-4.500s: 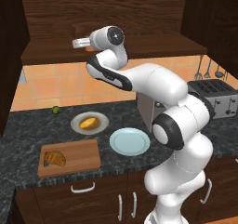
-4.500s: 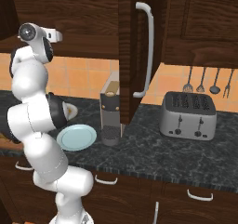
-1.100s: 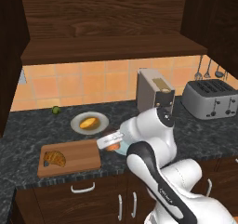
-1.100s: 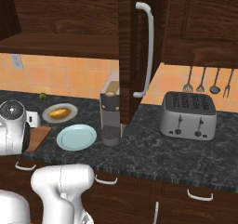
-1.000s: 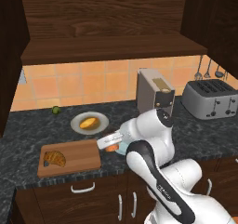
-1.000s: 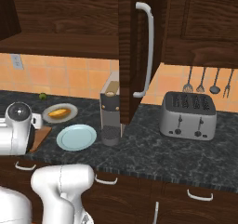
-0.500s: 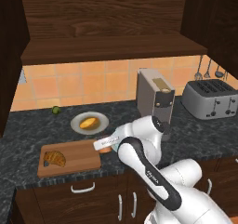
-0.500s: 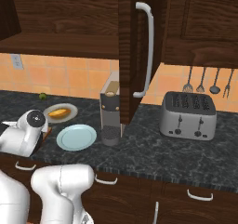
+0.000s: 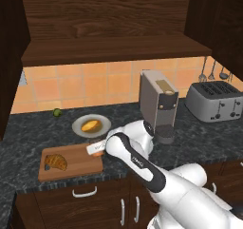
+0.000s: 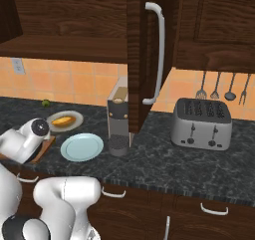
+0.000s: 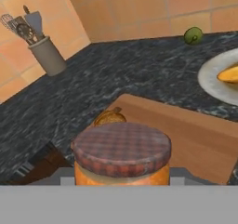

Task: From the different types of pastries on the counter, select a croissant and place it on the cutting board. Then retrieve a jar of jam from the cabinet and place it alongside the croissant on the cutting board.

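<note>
The counter [image 9: 28,133] was a dark speckled stone worktop backed by orange tile, with dark wood cupboards below and the cabinet [image 9: 114,50], a dark plank shelf, above it. One cabinet door with a pale bar handle [image 10: 157,50] stood open in the right base view.

On the worktop stood one cutting board [image 9: 71,168] at the front edge, one croissant [image 9: 56,162] on the board's left half, one white plate [image 9: 78,127] bearing one yellow bun [image 9: 90,125], one empty pale blue plate [image 10: 81,147], one small green fruit [image 9: 57,112] near the back wall, one coffee machine [image 9: 158,102] and one toaster [image 9: 216,100] toward the right end. One grey utensil holder [image 11: 48,56] stood in a back corner in the hand view.

The gripper [image 9: 96,148] hovered low over the right end of the cutting board, its fingers pinched on the one jar of jam [image 11: 122,155]. In the hand view the jar's checked lid sat directly between the fingers, close to the camera, with the croissant just beyond it on the board. Whether the jar's base touched the board could not be told.
</note>
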You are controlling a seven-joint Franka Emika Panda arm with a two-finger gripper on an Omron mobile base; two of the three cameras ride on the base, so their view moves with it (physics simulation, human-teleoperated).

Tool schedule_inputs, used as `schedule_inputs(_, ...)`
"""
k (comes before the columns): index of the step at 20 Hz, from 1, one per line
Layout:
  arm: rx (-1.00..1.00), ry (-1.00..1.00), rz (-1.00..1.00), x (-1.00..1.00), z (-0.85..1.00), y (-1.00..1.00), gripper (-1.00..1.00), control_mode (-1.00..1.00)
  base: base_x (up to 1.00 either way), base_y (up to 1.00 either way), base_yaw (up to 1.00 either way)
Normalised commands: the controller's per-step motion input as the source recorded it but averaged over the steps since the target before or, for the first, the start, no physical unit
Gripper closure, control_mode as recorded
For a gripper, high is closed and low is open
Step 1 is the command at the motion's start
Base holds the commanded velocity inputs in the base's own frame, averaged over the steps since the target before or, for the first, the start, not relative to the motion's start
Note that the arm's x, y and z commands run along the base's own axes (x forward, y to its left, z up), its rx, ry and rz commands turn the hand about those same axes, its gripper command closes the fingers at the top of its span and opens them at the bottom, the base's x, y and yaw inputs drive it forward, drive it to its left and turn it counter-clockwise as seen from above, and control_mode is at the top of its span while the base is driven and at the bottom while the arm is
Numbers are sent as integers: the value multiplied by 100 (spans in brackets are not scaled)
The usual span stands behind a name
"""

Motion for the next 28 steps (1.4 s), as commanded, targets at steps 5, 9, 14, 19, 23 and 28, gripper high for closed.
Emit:
schedule_inputs(5,0,-23,16,13,-16,0,100,-100,0,0,0)
schedule_inputs(9,0,-7,11,0,-12,2,100,-100,0,0,0)
schedule_inputs(14,3,0,0,0,-8,6,100,-100,0,0,0)
schedule_inputs(19,5,-5,2,14,-25,26,100,-100,0,0,0)
schedule_inputs(23,2,-5,3,26,-16,9,100,-100,0,0,0)
schedule_inputs(28,0,-3,4,11,-7,4,100,-100,0,0,0)
